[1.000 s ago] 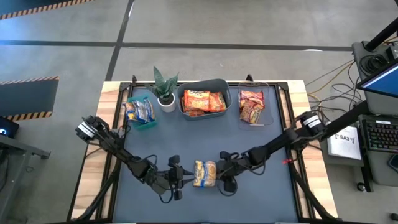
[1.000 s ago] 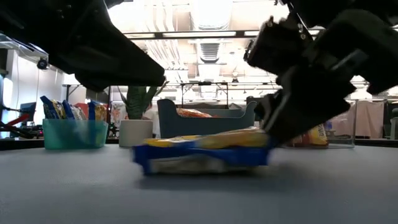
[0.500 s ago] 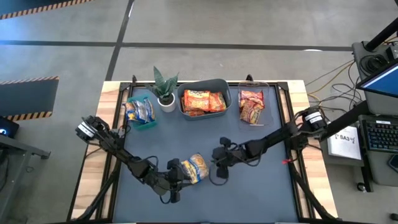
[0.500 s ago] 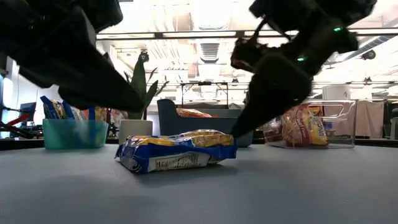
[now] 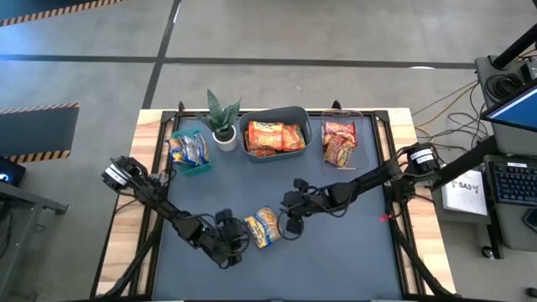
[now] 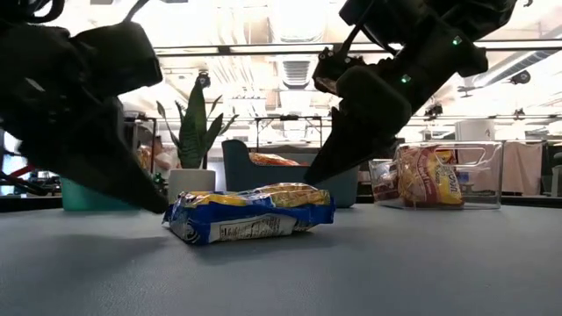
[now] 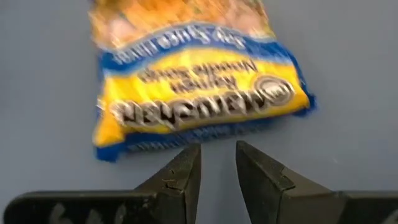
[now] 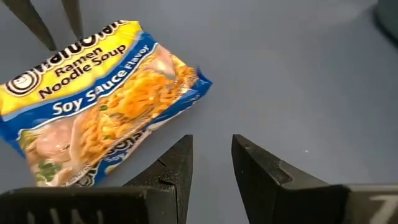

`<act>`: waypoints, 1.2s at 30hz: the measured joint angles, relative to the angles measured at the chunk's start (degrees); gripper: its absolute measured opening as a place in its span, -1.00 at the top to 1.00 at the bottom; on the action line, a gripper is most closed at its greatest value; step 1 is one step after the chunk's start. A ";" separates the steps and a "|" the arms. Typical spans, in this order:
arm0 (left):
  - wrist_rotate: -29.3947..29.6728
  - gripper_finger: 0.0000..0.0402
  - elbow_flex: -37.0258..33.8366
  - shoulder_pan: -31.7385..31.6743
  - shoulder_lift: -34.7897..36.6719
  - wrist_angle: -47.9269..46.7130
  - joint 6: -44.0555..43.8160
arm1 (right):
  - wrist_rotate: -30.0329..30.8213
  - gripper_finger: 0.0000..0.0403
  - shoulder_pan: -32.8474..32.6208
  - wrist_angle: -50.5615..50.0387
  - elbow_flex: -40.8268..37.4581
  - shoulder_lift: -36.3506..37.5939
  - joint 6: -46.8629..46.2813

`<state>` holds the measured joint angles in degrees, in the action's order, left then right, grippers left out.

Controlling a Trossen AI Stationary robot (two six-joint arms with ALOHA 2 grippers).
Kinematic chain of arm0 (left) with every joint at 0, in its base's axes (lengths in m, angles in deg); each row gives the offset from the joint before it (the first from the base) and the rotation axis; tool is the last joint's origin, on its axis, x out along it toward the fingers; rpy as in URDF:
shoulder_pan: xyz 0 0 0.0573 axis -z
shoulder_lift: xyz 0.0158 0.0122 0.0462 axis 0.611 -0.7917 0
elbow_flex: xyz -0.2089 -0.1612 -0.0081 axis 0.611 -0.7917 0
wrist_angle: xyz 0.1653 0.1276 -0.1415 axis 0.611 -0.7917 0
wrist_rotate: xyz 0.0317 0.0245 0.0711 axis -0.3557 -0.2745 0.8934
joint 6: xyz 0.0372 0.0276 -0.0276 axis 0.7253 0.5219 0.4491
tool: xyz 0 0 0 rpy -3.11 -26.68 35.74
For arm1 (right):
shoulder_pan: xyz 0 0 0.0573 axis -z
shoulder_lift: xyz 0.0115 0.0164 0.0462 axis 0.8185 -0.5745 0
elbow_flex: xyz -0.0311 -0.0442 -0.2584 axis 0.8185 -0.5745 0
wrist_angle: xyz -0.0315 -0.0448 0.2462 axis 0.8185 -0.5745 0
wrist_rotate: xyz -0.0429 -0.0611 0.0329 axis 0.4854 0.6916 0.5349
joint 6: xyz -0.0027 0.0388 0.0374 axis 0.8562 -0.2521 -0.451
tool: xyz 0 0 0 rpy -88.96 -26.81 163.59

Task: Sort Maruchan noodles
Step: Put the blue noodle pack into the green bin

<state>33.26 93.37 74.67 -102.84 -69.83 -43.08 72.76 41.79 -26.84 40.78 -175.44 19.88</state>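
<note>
One blue-and-yellow Maruchan noodle packet [image 5: 263, 227] lies flat on the grey mat, near the front middle; it also shows in the left wrist view [image 7: 199, 93] and the right wrist view [image 8: 99, 93]. My left gripper [image 5: 240, 237] stands at the packet's left end, its fingers [image 7: 186, 165] a narrow gap apart with nothing between them. My right gripper [image 5: 289, 221] hovers at the packet's right, slightly above it [image 6: 312, 175], also narrowly open and empty [image 8: 211, 146]. My left gripper has its fingertips [image 7: 244, 151] right at the packet's yellow end edge [image 7: 205, 138], slanting down from the table's left; I cannot tell whether they touch it. The packet lies flat on the mat.
Along the far edge stand a teal bin [image 5: 201, 167] with blue packets, a potted plant [image 5: 223, 122], a grey bin [image 5: 274, 113] with orange packets and a clear bin [image 5: 325, 151] with red packets. Bare mat lies around the packet.
The packet, first caught between both grippers, has slid a little toward the table's left, turned slantwise and now lies flat. My right gripper has drawn back toward the far edge and risen. My left gripper has tipped further downward at the packet's left end.
</note>
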 joint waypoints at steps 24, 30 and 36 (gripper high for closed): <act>14.05 0.58 -0.35 -9.00 4.09 -5.89 5.72 | 1.08 0.49 -5.10 -5.13 -0.07 -0.46 -7.54; -2.25 0.58 -0.33 -6.32 7.60 -0.93 12.25 | 10.12 0.49 -4.18 -3.43 -0.39 -0.46 -4.19; -10.02 0.58 -0.26 -4.29 5.71 5.32 12.11 | 11.53 0.49 -1.91 4.55 -0.52 -1.36 0.54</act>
<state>23.24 93.10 70.38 -97.13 -64.51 -30.97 84.28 39.88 -22.28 40.25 -176.80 20.42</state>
